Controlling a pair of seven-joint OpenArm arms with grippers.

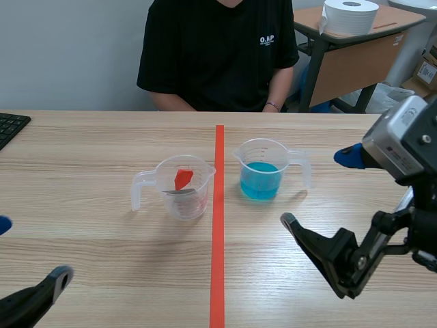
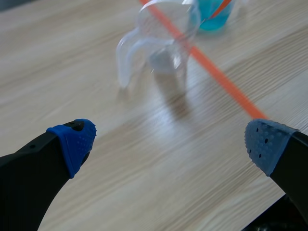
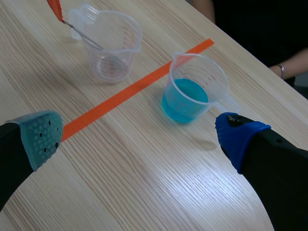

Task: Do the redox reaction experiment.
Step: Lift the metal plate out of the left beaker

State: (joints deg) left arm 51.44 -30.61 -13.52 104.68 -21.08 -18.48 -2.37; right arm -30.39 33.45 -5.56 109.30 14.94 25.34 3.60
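Note:
Two clear plastic measuring cups stand either side of the orange-red tape line. The left cup (image 1: 182,188) (image 2: 159,48) (image 3: 110,43) holds a metal piece with a red handle (image 1: 182,179) (image 3: 54,8). The right cup (image 1: 263,171) (image 3: 190,91) (image 2: 214,14) holds blue liquid. My right gripper (image 1: 318,189) (image 3: 139,134) hangs open to the right of the blue cup and nearer the front, with nothing between its fingers. My left gripper (image 1: 32,251) (image 2: 168,142) is open and empty low at the front left, with the left cup well ahead of it.
A person in a black shirt (image 1: 218,55) sits across the table, forearms at its far edge. A black keyboard (image 1: 10,126) lies at the far left. A side table with a paper roll (image 1: 349,15) stands behind on the right.

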